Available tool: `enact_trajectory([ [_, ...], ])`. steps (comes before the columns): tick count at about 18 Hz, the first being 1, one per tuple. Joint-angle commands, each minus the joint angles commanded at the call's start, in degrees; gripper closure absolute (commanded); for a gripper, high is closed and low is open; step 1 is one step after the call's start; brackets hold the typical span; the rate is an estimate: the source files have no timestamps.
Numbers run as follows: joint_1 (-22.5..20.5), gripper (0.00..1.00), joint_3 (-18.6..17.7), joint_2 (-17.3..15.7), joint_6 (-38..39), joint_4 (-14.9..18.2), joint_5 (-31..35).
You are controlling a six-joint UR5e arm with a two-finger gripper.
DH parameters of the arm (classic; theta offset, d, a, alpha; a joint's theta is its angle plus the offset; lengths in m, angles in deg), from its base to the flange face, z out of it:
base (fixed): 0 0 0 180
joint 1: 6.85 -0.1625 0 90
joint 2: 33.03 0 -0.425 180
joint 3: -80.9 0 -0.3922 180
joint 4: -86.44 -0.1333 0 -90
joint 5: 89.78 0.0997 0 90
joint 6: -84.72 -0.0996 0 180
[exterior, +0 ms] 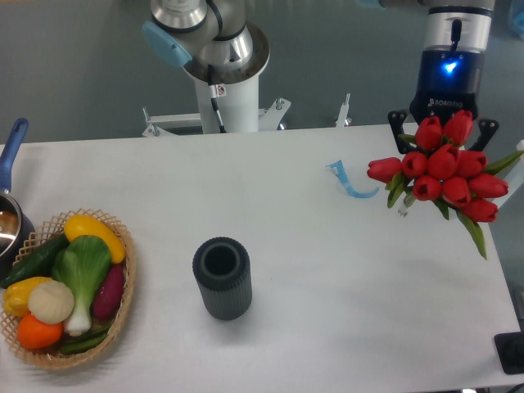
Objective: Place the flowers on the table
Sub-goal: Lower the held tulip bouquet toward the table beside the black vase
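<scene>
The arm (pixel 206 37) has silver joints with pale blue caps on a white pedestal. The gripper (pixel 443 131) is black, glowing blue above its dark fingers (pixel 396 124).

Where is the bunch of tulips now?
The tulips are at the right of the camera view, over the table's far right corner, below the gripper.

Bright, even light falls from above, with no strong direction. The large white matte tabletop (pixel 286 246) reads a clean, slightly cool white without glare. Shadows are faint and soft: a pale one lies just beside the dark grey ribbed cylindrical vase (pixel 222 277), another under the wicker basket of colourful vegetables (pixel 67 288) at near left. Focus is sharp across the scene. A blue indicator light glows on the gripper (pixel 444 135) at far right. The table's edges look straight, with no evident distortion.
</scene>
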Motion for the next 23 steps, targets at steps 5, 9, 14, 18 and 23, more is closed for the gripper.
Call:
enact_trajectory([
  [5, 6.5, 0.61, -0.18, 2.54, -2.73, 0.17, 14.77],
  [9, 12.65, 0.61, 0.26, 7.54, -5.8, 0.88, 28.12],
  [14, 16.36, 0.61, 2.1, 14.93, -6.42, 0.53, 36.33],
  [18, 16.89, 0.61, 3.77, 20.03, -6.42, 0.18, 40.01],
  [23, 16.97, 0.61, 6.41, 25.3, -6.33, -0.09, 41.25],
])
